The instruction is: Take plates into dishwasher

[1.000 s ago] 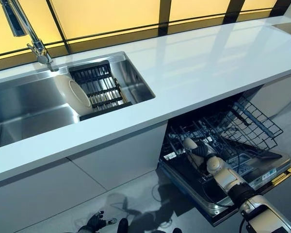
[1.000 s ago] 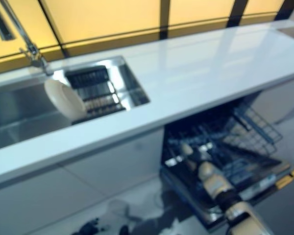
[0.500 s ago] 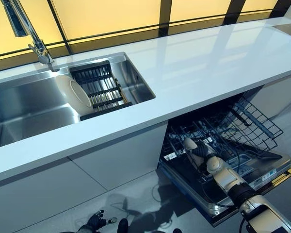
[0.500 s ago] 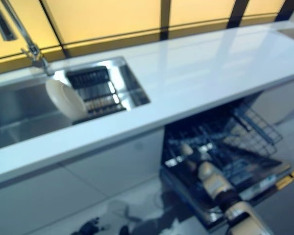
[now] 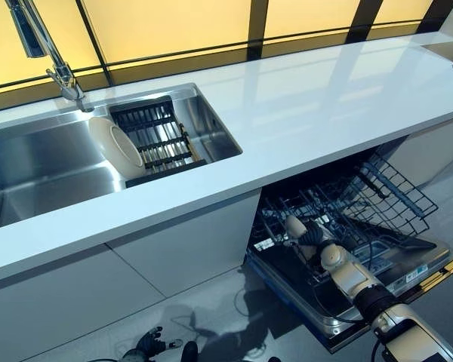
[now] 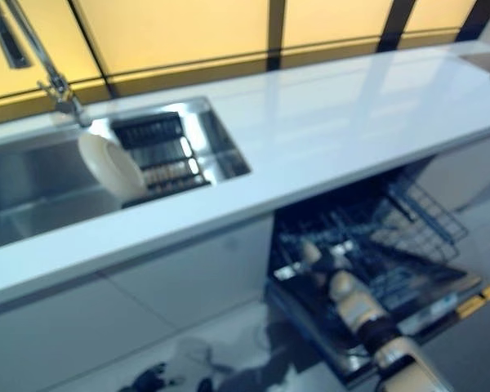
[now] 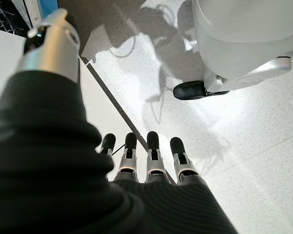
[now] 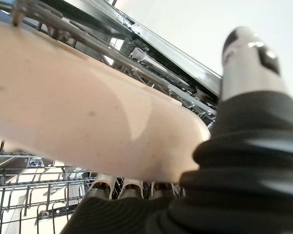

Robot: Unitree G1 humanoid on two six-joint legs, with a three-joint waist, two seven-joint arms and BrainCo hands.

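My right hand (image 5: 315, 240) reaches into the open dishwasher's lower rack (image 5: 385, 197) and is letting go of a cream plate (image 5: 294, 225). In the right wrist view the plate (image 8: 78, 112) lies across my hand (image 8: 234, 185), thumb clear of its rim and fingers under it, among the rack wires. A second cream plate (image 5: 117, 147) leans upright in the sink (image 5: 211, 128), against a dark dish rack (image 5: 157, 136). My left hand (image 5: 147, 347) hangs low near the floor, open and empty; its straight fingers (image 7: 151, 156) point down at the floor.
The dishwasher door (image 5: 408, 265) lies folded down in front of the rack. The white counter (image 5: 325, 98) runs above it. A tap (image 5: 57, 68) stands at the sink's back left.
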